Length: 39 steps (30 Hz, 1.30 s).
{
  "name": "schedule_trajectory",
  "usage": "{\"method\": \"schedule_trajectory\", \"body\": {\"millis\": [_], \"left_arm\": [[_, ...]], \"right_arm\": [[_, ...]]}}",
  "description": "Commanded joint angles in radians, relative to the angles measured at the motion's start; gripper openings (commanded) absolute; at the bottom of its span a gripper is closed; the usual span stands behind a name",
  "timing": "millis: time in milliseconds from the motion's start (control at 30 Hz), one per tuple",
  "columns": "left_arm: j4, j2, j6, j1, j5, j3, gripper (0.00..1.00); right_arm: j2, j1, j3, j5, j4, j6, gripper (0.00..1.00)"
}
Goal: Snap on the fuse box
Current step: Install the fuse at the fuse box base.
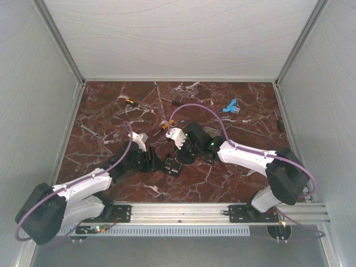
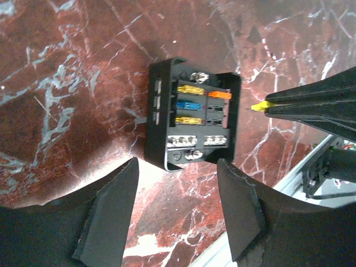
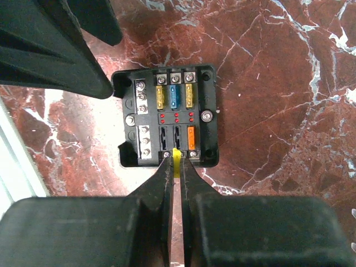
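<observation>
The fuse box [image 1: 173, 166] is a small black square box lying open-face-up on the marble table between my two grippers. In the left wrist view the fuse box [image 2: 192, 119] shows yellow, blue and orange fuses in its slots. In the right wrist view the fuse box [image 3: 169, 117] has two bare slots beside the orange fuse. My right gripper [image 3: 177, 157] is shut on a small yellow fuse [image 3: 177, 160] at the box's near edge; the yellow fuse also shows in the left wrist view [image 2: 258, 105]. My left gripper [image 2: 178, 164] is open and empty, just short of the box. No clear lid shows.
On the far half of the table lie a blue plastic piece [image 1: 231, 105], small screwdrivers [image 1: 130, 102], a metal wrench [image 1: 89, 130], a dark tool [image 1: 280, 121] at the right wall and loose bits [image 1: 165, 125]. An aluminium rail [image 1: 183, 210] runs along the near edge.
</observation>
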Motion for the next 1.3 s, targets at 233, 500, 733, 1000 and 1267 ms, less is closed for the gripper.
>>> {"method": "schedule_trajectory", "body": {"millis": [233,500,733,1000,1267], "left_arm": [[-0.041,0.168,0.022,-0.058,-0.077,0.075,0.64],[-0.128,0.193,0.073,-0.058,-0.177,0.114,0.65],[-0.164,0.186,0.103,-0.039,-0.225,0.127,0.64],[-0.148,0.204,0.123,-0.010,-0.235,0.152,0.64],[-0.129,0.262,0.131,-0.007,-0.229,0.202,0.62]], "right_arm": [[0.024,0.024,-0.023,0.085,0.100,-0.026,0.00],[0.045,0.048,-0.019,0.109,0.099,-0.024,0.00],[0.055,0.082,-0.021,0.139,0.098,-0.012,0.00],[0.074,0.119,-0.037,0.192,0.137,0.014,0.00],[0.078,0.124,-0.053,0.235,0.203,0.066,0.00]]}}
